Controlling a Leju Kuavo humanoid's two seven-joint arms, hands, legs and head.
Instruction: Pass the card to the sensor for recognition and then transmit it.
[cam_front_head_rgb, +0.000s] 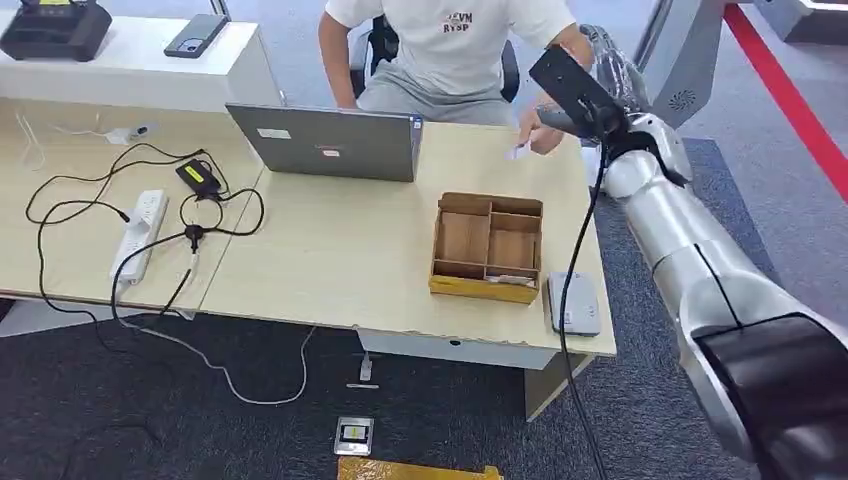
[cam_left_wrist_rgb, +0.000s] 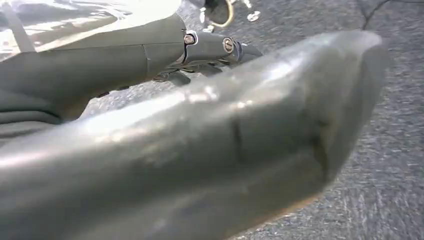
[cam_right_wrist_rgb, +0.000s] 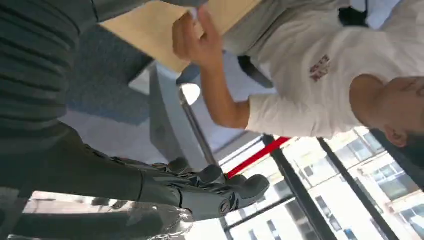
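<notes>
A small white card (cam_front_head_rgb: 519, 150) is pinched in the hand of a seated person (cam_front_head_rgb: 455, 45) at the desk's far right edge. My right arm reaches out to that side, and my right hand (cam_front_head_rgb: 613, 66) hovers just right of the person's hand, partly behind the black wrist bracket. In the right wrist view my right hand (cam_right_wrist_rgb: 210, 187) has loosely spread fingers with nothing in them, apart from the person's hand (cam_right_wrist_rgb: 192, 40). The grey card sensor (cam_front_head_rgb: 573, 302) lies at the desk's near right corner. My left hand (cam_left_wrist_rgb: 200, 47) hangs over the carpet, holding nothing.
A partitioned wooden box (cam_front_head_rgb: 487, 245) stands just left of the sensor. An open laptop (cam_front_head_rgb: 330, 140) sits mid-desk, with a power strip (cam_front_head_rgb: 140, 235) and black cables to the left. A small device (cam_front_head_rgb: 353, 435) lies on the carpet below the desk.
</notes>
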